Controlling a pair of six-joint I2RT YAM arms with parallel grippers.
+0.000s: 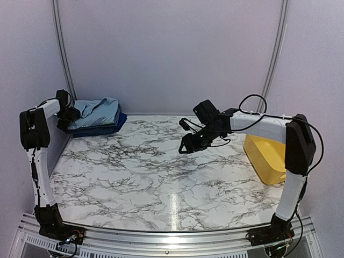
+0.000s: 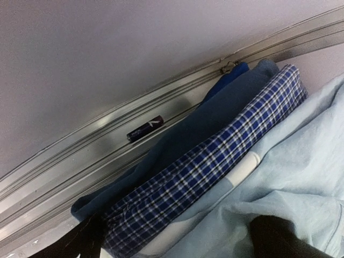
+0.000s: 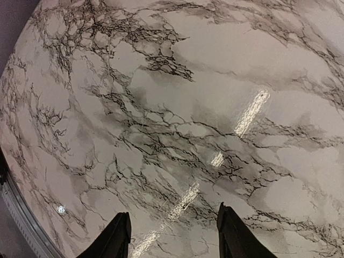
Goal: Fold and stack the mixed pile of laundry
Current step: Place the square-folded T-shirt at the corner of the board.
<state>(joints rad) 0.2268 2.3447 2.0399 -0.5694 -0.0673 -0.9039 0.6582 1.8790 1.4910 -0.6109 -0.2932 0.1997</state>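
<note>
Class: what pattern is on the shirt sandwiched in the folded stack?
The shirt has a blue-and-white check, clearest in the left wrist view.

My marble table (image 1: 150, 172) has a yellow tub (image 1: 266, 156) standing at its right edge. At the far left, a small battery (image 2: 145, 129) lies in a groove of the metal rail (image 2: 80, 161) by the wall.

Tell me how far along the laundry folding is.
Looks nearly done: light-blue T-shirt, checked shirt and dark-blue piece lie folded in a stack at the far-left corner. Left gripper is open at the stack's edge; right gripper hangs open, empty, over the marble table. No loose garment shows.
</note>
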